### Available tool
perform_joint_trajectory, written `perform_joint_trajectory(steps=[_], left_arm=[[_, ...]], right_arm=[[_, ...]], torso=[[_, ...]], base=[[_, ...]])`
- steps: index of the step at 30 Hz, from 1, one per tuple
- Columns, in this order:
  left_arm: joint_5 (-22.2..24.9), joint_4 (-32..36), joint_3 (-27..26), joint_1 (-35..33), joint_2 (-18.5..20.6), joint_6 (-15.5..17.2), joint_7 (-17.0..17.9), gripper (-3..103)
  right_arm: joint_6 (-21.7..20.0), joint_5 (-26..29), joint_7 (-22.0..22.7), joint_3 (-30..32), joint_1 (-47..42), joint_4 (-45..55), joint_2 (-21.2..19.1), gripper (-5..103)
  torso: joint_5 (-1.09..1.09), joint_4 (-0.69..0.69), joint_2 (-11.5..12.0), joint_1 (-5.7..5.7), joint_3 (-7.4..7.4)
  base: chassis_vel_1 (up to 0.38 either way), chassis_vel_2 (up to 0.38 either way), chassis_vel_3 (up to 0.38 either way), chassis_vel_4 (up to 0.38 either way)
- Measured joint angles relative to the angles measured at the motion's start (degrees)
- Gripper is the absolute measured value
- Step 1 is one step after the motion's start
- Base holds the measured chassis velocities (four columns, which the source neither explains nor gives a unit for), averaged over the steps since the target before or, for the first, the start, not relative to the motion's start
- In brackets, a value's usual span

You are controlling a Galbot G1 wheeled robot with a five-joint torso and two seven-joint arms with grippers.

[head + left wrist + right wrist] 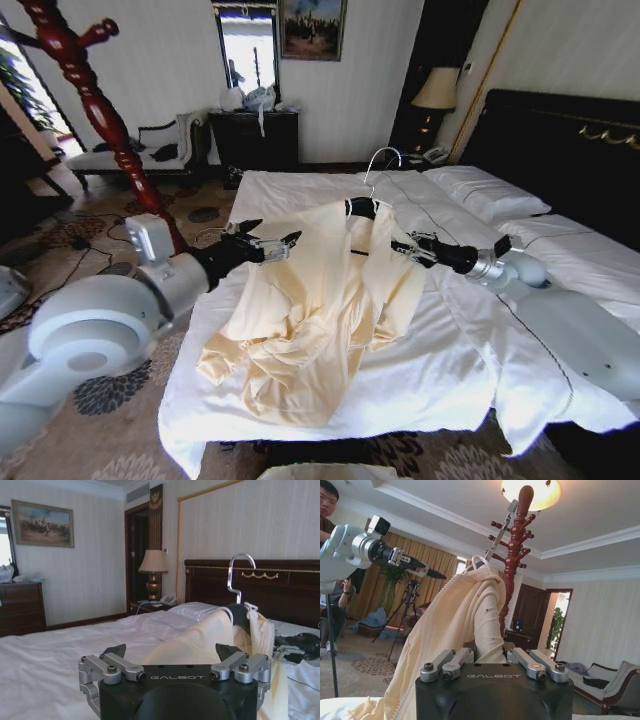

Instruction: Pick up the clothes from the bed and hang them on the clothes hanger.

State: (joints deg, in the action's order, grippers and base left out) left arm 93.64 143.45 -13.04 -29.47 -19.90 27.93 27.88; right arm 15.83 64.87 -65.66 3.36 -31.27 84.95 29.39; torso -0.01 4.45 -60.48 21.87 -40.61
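Note:
The cream-yellow clothes hang over the black clothes hanger, held up above the white bed; the lower part lies crumpled on the sheet. The silver hook stands upright above the collar. My right gripper is shut on the hanger's end through the cloth, and the fabric rises between its fingers. My left gripper hovers open just beside the garment's other shoulder, with nothing between its fingers.
The red-brown wooden coat stand rises at the left off the bed's corner. A dark dresser and a bench stand by the far wall. Pillows and a dark headboard lie to the right.

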Motion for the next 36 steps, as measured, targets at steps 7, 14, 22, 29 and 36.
perform_joint_trajectory(steps=[7,14,22,29,36], left_arm=[[-0.6,-0.3,0.1,0.6,2.8,0.5,-3.0,100],[1.4,-3.2,1.1,0.3,4.2,2.8,-7.3,100],[3.0,-5.6,3.8,0.1,1.4,3.3,-12.3,100],[5.5,-5.2,6.5,0.1,-1.3,4.3,-13.4,101],[5.7,-4.2,8.7,0.0,-2.7,4.6,-13.5,80]], right_arm=[[0.8,-0.9,-1.9,0.0,-0.3,-1.3,0.8,23],[2.2,-1.3,-7.4,0.1,0.3,-4.0,1.6,23],[2.6,0.1,-10.7,-0.2,0.5,-4.3,2.1,23],[2.9,-0.4,-11.9,-0.3,0.5,-3.4,2.2,23],[3.2,-0.9,-12.0,-0.3,0.8,-2.5,1.9,23]], torso=[[0.00,0.01,0.0,0.01,0.00],[0.00,0.01,0.0,0.01,0.00],[0.00,0.01,0.0,0.01,-0.01],[0.01,0.01,0.0,0.01,-0.01],[0.01,0.01,0.0,0.01,-0.01]], base=[[0.000,0.000,0.000,0.000],[0.000,0.000,0.000,0.000],[0.000,0.000,0.000,0.000],[0.000,0.000,0.000,0.000],[0.000,0.000,0.000,0.000]])
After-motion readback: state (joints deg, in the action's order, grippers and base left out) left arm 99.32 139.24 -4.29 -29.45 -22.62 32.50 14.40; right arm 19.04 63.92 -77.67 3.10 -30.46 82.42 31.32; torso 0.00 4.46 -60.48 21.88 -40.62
